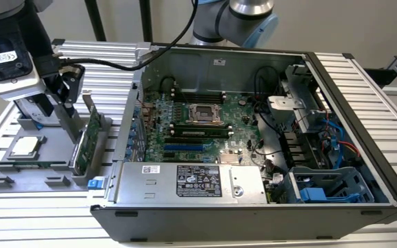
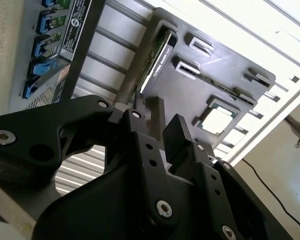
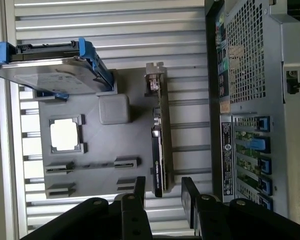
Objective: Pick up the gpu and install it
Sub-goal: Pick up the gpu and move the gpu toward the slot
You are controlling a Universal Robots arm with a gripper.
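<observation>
Closest to me is the gripper [image 3: 163, 186], 2 fingers [image 3: 140, 190] apart and holding nothing, near the top edge of the gpu [image 3: 160, 145] standing on edge in the gray tray [image 3: 105, 145], and I judge this card light, stiff but fragile, best gripped by its bare board edge.

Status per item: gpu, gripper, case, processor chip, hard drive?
gpu: on edge in gray tray slot, not lifted.
gripper: open, close by gpu, not gripping it.
case: side open, motherboard exposed.
processor chip: flat in tray pocket.
hard drive: on tray, untouched.
</observation>
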